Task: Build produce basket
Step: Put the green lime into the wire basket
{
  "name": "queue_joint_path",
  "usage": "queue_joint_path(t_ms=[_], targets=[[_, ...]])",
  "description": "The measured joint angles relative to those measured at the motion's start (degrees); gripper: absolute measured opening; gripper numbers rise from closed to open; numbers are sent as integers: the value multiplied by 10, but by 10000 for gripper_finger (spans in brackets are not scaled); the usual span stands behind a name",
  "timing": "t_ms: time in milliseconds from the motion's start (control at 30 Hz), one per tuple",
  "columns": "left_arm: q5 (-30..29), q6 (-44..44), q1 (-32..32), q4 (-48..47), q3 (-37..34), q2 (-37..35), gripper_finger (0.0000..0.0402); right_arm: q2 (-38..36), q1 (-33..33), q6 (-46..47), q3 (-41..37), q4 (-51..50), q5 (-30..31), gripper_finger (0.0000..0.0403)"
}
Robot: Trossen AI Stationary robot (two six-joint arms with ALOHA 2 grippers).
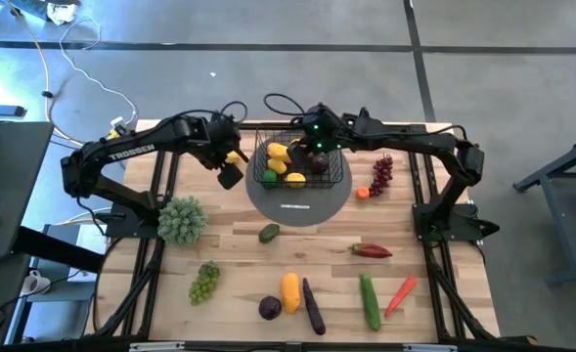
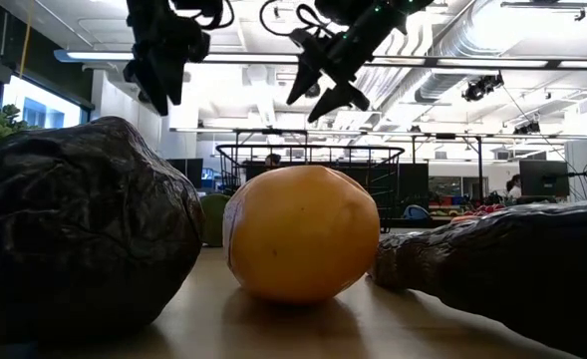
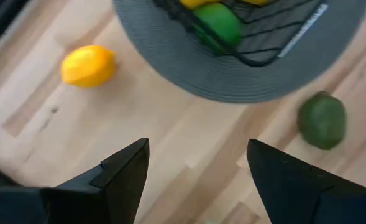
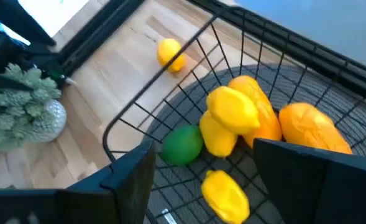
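The black wire basket [image 1: 297, 164] stands on a round grey disc [image 1: 299, 203] at the far middle of the table. It holds yellow lemons [image 4: 232, 112], orange pieces [image 4: 310, 127] and a green lime [image 4: 183, 144]. My right gripper [image 4: 201, 180] hovers open and empty just above the basket's far side [image 1: 314, 135]. My left gripper [image 3: 198, 168] is open and empty above the bare table, left of the basket [image 1: 227, 172]. A loose lemon [image 3: 88, 65] lies on the table next to it, and an avocado [image 3: 322, 120] lies near the disc's near edge.
A green bushy plant [image 1: 181, 220] stands at the left. Loose on the table are purple grapes [image 1: 381, 174], a small orange piece [image 1: 363, 193], a red pepper [image 1: 371, 251], green grapes [image 1: 204, 282], a cucumber [image 1: 369, 300], an aubergine [image 1: 312, 305] and an orange fruit [image 1: 289, 291].
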Motion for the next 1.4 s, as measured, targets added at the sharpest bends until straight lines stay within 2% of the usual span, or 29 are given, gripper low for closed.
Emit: queue_joint_path(t_ms=[267,467,700,867,1067,1267,1400], targets=[[0,-42,-88,12,0,9,260,-1,6,51,0,-36,16,250],[-2,-44,-139,47,0,36,260,-17,43,90,0,-53,13,250],[-2,-44,-176,56,0,68,260,-57,82,144,0,-148,99,250],[-1,-52,-195,76,0,88,260,-85,102,147,0,-202,130,250],[-1,-94,-202,81,0,114,260,-93,106,121,0,-230,129,250],[1,-169,-212,86,0,134,260,-93,107,97,0,-257,83,250],[1,-190,-224,88,0,147,260,-93,107,91,0,-259,75,250]])
